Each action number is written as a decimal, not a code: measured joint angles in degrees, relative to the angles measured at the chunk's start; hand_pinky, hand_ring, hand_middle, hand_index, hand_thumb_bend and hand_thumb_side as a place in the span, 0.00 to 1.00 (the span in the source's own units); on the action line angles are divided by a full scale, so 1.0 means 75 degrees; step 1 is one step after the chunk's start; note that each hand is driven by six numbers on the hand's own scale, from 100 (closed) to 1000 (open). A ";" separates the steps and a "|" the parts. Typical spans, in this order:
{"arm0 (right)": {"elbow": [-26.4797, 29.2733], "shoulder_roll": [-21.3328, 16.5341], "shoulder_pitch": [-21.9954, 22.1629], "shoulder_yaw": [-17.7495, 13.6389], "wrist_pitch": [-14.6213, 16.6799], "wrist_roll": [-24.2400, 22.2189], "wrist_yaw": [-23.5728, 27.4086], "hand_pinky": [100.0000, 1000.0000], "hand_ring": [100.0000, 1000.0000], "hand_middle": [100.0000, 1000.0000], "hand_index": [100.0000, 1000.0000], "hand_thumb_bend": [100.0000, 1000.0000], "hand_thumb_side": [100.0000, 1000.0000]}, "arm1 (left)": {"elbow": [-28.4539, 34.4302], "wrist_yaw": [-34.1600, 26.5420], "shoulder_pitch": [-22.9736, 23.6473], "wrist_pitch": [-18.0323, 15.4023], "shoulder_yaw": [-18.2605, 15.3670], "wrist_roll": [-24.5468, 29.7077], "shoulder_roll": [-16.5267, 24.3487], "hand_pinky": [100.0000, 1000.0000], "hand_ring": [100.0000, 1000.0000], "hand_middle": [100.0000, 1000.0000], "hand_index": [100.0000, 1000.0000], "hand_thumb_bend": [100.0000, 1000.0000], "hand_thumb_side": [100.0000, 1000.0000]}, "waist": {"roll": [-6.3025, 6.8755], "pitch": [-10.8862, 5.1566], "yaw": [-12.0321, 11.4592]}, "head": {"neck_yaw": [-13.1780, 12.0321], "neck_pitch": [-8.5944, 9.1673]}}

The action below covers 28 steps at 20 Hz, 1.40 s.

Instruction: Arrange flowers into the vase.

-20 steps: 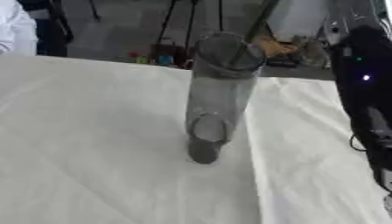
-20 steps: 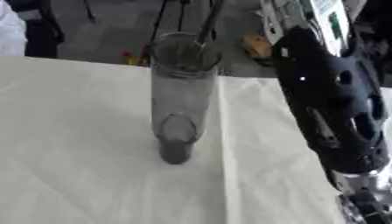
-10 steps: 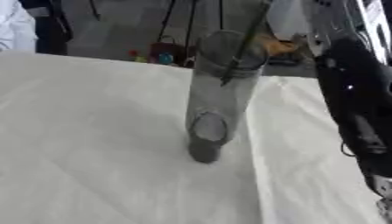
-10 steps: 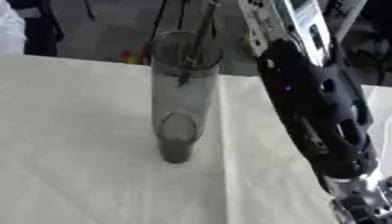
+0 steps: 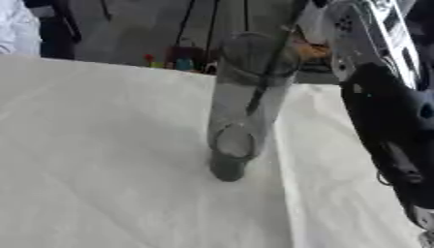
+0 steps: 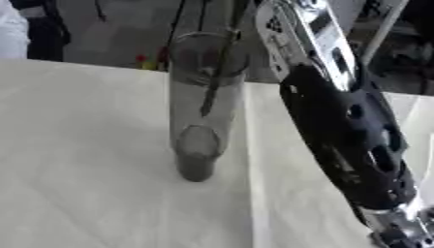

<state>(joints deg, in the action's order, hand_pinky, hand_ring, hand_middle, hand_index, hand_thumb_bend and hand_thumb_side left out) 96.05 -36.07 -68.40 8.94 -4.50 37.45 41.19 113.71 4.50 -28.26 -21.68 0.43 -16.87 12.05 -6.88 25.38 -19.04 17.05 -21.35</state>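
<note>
1. Left eye view: a tall clear glass vase [image 5: 244, 101] is seen standing upright on a white tablecloth [image 5: 93, 160], a little toward 1 o'clock of the picture's middle, its dark foot resting on the cloth.
2. A thin dark flower stem [image 5: 270, 72] is seen passing down through the vase's mouth, slanting from 1 o'clock toward 7 o'clock, with its lower end about halfway down inside the glass; the bloom is out of the picture.
3. The right arm [image 6: 339, 126], black with a silver upper section, is seen running from 12 o'clock down to 5 o'clock, just beside the vase at its 3 o'clock side.
4. The right hand is cut off above the top edge; its fingers are pinching the stem.
5. The left hand is shown in neither view.
6. A fold in the tablecloth is seen running from the vase's 3 o'clock side toward 6 o'clock.
7. Small coloured objects [image 5: 169, 62] are seen beyond the table's far edge at 11 o'clock of the vase.
</note>
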 measured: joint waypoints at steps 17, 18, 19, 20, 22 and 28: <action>-0.0545 0.0109 0.0095 -0.0012 0.0201 -0.0286 0.0175 0.00 0.08 0.00 0.04 0.00 0.27 | 0.0000 -0.0027 -0.0061 -0.0012 0.0001 0.0027 -0.0006 0.72 0.75 0.75 0.81 0.00 1.00 | -0.0068 0.0191 -0.0092 | 0.0032 0.0116; -0.0578 0.0127 0.0095 -0.0012 0.0204 -0.0288 0.0175 0.00 0.11 0.00 0.05 0.00 0.26 | 0.0000 -0.0027 -0.0061 -0.0012 0.0001 0.0031 -0.0007 0.72 0.75 0.75 0.81 0.00 1.00 | -0.0070 0.0199 -0.0094 | 0.0032 0.0116; -0.0606 0.0136 0.0096 -0.0012 0.0208 -0.0292 0.0175 0.02 0.16 0.00 0.07 0.00 0.25 | 0.0000 -0.0027 -0.0062 -0.0014 0.0001 0.0035 -0.0007 0.72 0.75 0.75 0.81 0.00 1.00 | -0.0070 0.0202 -0.0095 | 0.0032 0.0116; -0.0630 0.0137 0.0097 -0.0013 0.0209 -0.0292 0.0175 0.08 0.19 0.00 0.08 0.00 0.23 | 0.0000 -0.0028 -0.0062 -0.0016 0.0001 0.0037 -0.0007 0.72 0.75 0.75 0.81 0.00 1.00 | -0.0070 0.0207 -0.0095 | 0.0032 0.0116; -0.0671 0.0138 0.0097 -0.0017 0.0196 -0.0277 0.0161 0.21 0.29 0.06 0.15 0.00 0.23 | 0.0000 -0.0029 -0.0064 -0.0020 0.0001 0.0042 -0.0008 0.72 0.75 0.75 0.81 0.00 1.00 | -0.0070 0.0223 -0.0093 | 0.0031 0.0116; -0.0712 0.0138 0.0116 -0.0017 0.0065 -0.0420 -0.0169 0.47 0.49 0.25 0.36 0.00 0.23 | 0.0000 -0.0051 -0.0064 -0.0022 0.0001 0.0046 -0.0037 0.72 0.75 0.75 0.81 0.00 1.00 | -0.0067 0.0227 -0.0072 | 0.0025 0.0116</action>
<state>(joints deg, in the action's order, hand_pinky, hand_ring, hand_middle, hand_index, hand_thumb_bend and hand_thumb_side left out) 90.71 -35.03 -67.53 8.81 -4.01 34.30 39.93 113.71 4.12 -28.74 -21.85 0.43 -16.53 11.77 -7.38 27.08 -19.58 17.23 -20.48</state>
